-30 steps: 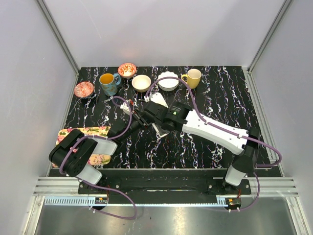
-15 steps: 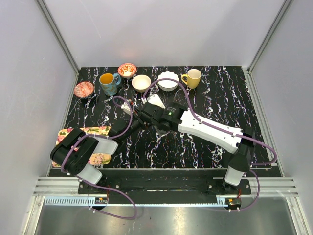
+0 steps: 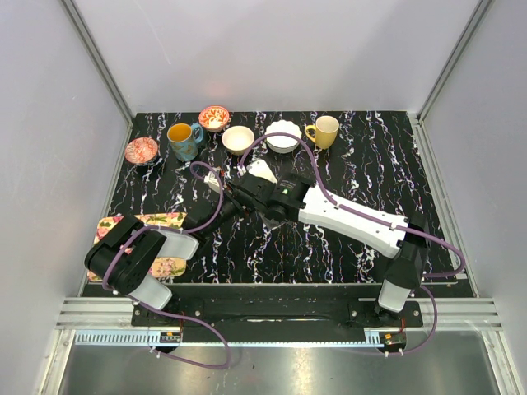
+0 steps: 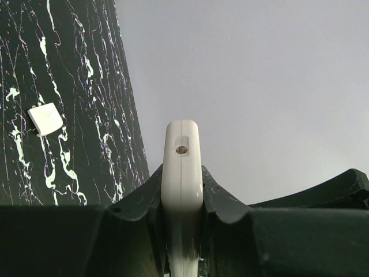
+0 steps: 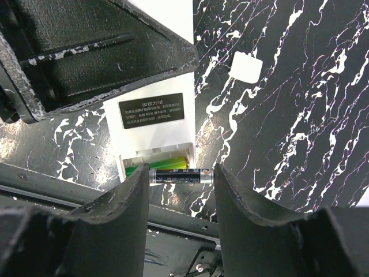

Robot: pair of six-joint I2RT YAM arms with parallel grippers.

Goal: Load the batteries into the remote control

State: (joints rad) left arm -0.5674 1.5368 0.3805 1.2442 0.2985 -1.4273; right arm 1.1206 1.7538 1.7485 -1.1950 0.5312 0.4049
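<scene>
Remote control is clamped edge-on in the tight-closed left jaws; white cover panel lies apart on the worktop. Right wrist: black battery is pinched end to end by the part-spread right jaws at the open compartment, green battery seated inside. Top view: remote held near the centre.

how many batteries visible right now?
2. One green battery lies in the remote's open compartment. One dark battery is pinched end to end in the right gripper, at the compartment's edge. Others may be hidden.
</scene>
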